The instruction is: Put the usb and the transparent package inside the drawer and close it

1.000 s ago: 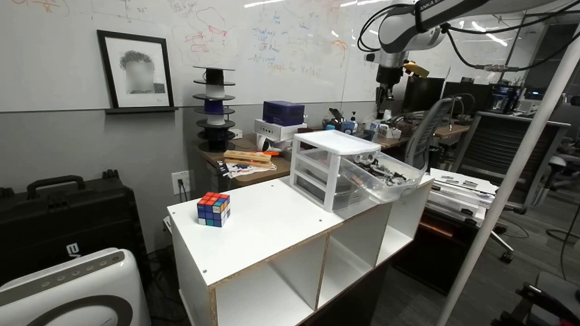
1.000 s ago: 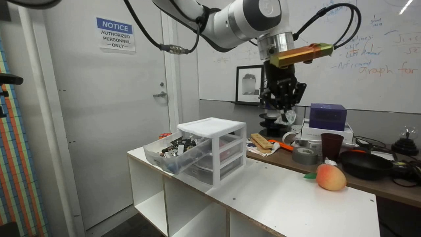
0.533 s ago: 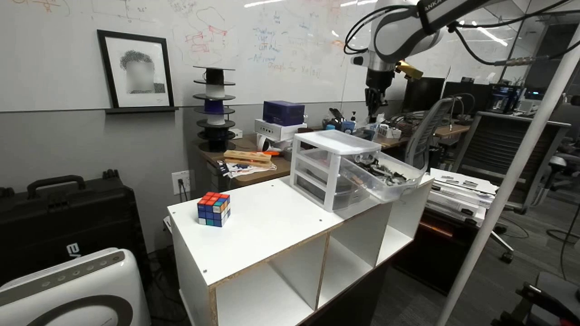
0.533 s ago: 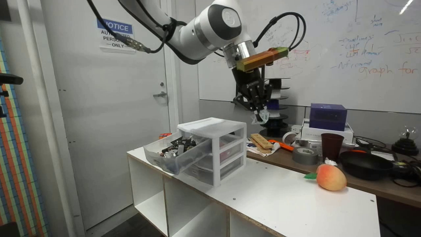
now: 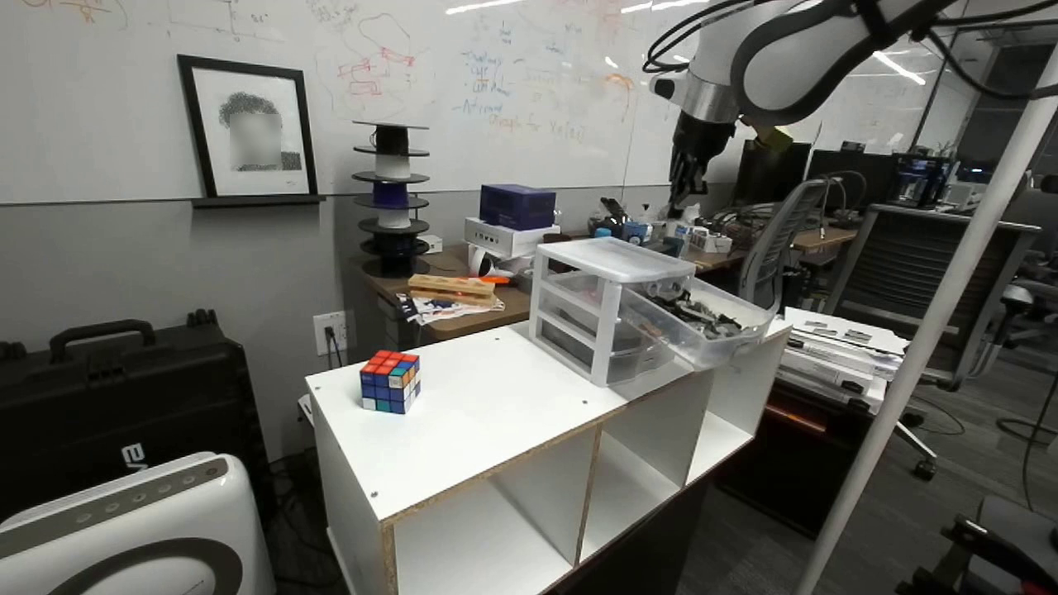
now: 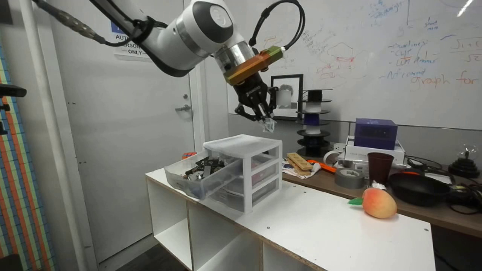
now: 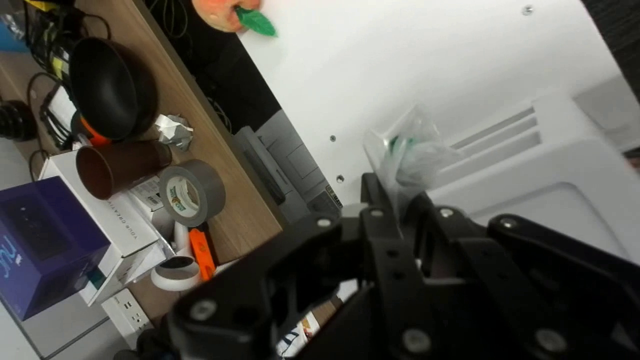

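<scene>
In an exterior view, left to right: striped panel point(image 6: 19, 177), at the edge; white pole point(image 6: 50, 124), upright; grey door point(image 6: 124, 120), its notice point(image 6: 128, 52) partly covered by the robot arm point(image 6: 184, 45); drawer point(image 6: 222, 180), the top one, see-through, pulled out to the left, holding a heap of small dark and silvery parts point(image 6: 205, 167); usb, cannot tell whether among these parts; puzzle cube point(image 6: 189, 154), mostly hidden, beyond the drawer; drawer unit point(image 6: 247, 180), white-framed, standing on a long white cabinet point(image 6: 320, 222); gripper point(image 6: 266, 118), tilted, fingertips down and to the right, clamped on the clear package point(image 6: 269, 125); clear package, sticking out past the fingertips, above the level of the unit's top and apart from it, outside the drawer; a touch of green shows in it in the wrist view; picture frame point(image 6: 287, 96), black, far, at the whiteboard point(image 6: 369, 64); spools point(image 6: 313, 119), stacked upright, far; wooden blocks point(image 6: 299, 162), at the left of the far desk point(image 6: 322, 181); tape roll point(image 6: 349, 178), grey, same desk, right of the blocks; purple box point(image 6: 375, 133), resting on a white box point(image 6: 374, 151); cup point(image 6: 380, 168), dark red, upright, in front of the boxes; toy peach point(image 6: 379, 203), near, on the cabinet's right part, green leaf point(image 6: 355, 201) pointing left; frying pan point(image 6: 420, 188), black, on the desk, right of the cup.
</scene>
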`<state>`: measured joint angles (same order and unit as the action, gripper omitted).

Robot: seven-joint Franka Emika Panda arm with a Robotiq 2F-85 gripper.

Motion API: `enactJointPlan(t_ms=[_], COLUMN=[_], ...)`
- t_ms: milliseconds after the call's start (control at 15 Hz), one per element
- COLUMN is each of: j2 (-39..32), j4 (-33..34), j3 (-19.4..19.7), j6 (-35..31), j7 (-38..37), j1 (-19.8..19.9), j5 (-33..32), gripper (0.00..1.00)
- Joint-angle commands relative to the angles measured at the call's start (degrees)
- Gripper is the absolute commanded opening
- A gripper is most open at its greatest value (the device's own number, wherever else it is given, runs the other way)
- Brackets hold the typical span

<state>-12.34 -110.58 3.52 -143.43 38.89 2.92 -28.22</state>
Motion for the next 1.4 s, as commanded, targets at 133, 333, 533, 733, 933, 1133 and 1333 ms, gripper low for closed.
enactJointPlan(t_ms=[133, 333, 533, 733, 933, 1133, 1333], j2=[19.36, 27.85, 27.51, 22.57, 16.72, 11.44, 7.83], j4=[-19.16, -26.05, -27.69, -27.33, -25.85, -24.0, -21.95], j3=[-2.53, -3.15, -2.81, -1.69, -0.41, -0.46, -2.38], j6=[-0.37, 2.5, 1.83, 0.78, -0.68, -4.35, -7.05], j7=[-1.47, -1.09, -2.51, -2.3, 0.02, 2.51, 5.66], j1=[-0.64, -2.73, -4.15, -4.18, -3.98, -3.84, -3.54], j5=[7.6, 12.44, 12.43, 12.72, 15.12, 21.56, 27.33], gripper=[0.12, 0.12, 0.12, 0.12, 0.11, 0.11, 0.11])
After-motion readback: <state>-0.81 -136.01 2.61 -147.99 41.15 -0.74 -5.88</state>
